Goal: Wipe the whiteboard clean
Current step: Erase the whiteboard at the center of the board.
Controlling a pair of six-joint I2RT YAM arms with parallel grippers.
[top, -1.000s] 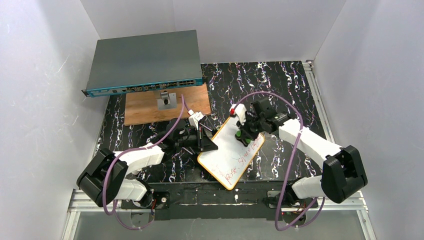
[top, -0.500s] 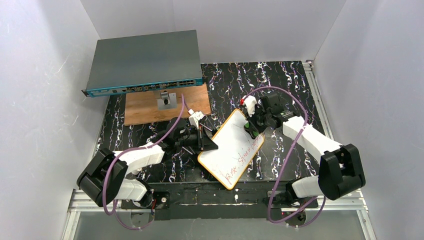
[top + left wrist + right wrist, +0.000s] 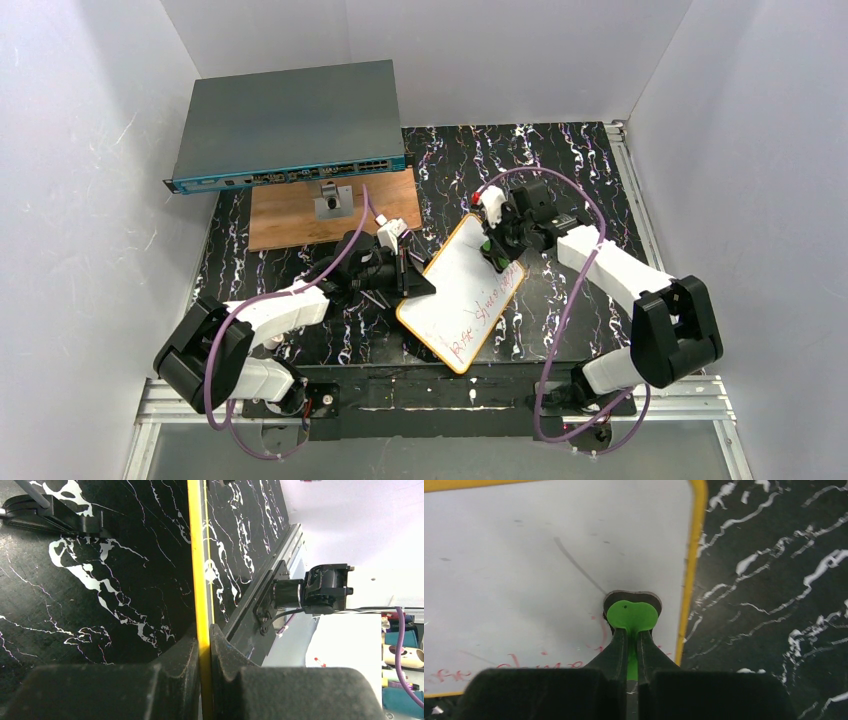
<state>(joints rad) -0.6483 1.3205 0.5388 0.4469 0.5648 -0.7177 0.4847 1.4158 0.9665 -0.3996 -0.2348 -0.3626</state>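
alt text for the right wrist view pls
The right hand grips a small green eraser against a yellow-framed whiteboard, close to the frame. Faint red writing shows at lower left, and the black marbled table at right.

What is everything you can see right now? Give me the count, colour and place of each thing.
whiteboard: one, white with a yellow frame and red writing, diagonal between the arms
eraser: one, green, on the whiteboard near its edge
network switch: one, grey with a blue front, far left
wooden board: one, brown, in front of the switch
metal bracket: one, grey, on the wooden board's far edge
table: one, black with white veins
left gripper: one, black, shut on the whiteboard's edge
right gripper: one, black, shut on the eraser
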